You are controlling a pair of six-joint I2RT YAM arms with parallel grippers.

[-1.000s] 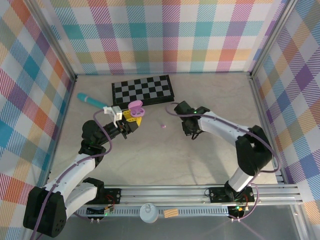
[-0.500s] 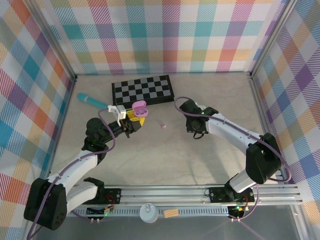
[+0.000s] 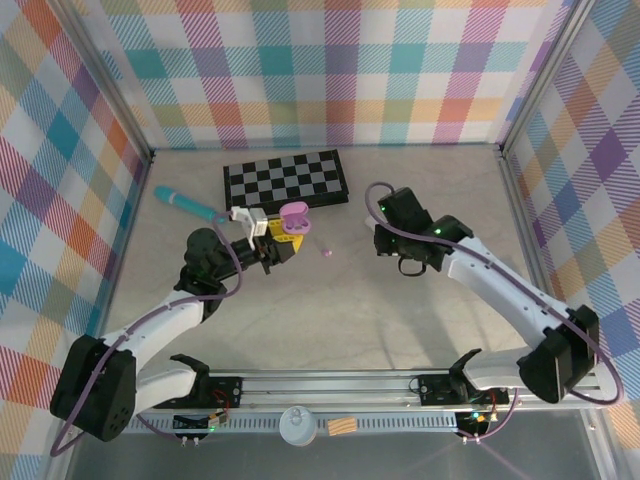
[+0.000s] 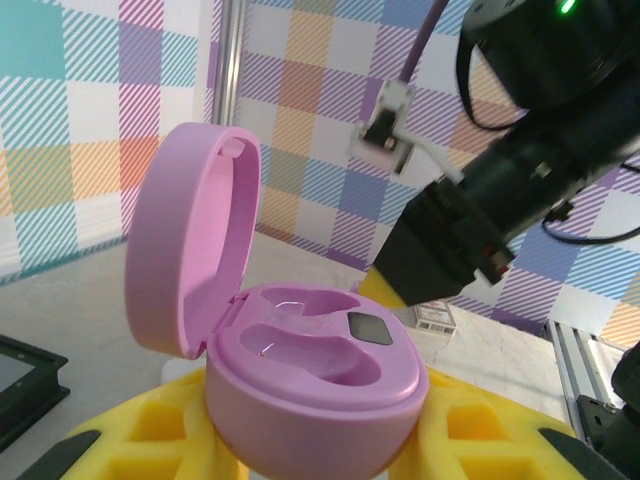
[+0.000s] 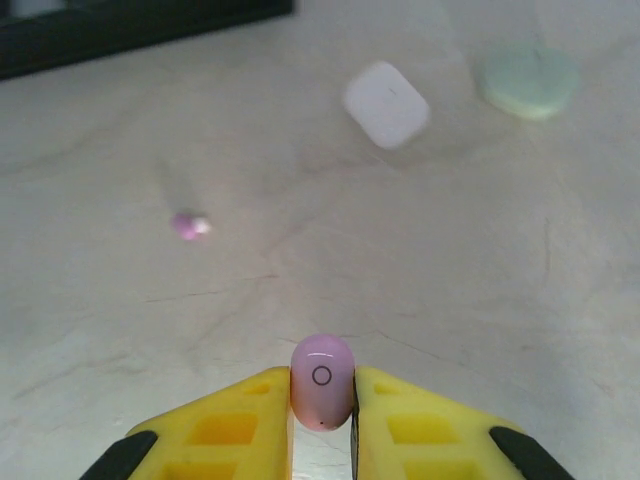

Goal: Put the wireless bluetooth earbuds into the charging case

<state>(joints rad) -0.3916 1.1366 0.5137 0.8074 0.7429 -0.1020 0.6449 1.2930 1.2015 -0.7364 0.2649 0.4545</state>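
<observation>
Over mid-table, the left gripper (image 3: 281,239) clasped the open, empty pink case (image 4: 310,372), the right gripper (image 5: 322,422) pinched one earbud (image 5: 322,381), a second earbud (image 5: 187,226) lay loose.

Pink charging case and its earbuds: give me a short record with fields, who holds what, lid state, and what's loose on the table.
Left gripper: shut on the pink case
Case lid: open, both wells empty
Right gripper: shut on a pink earbud
Loose on table: second pink earbud, white case, pale green case
</observation>
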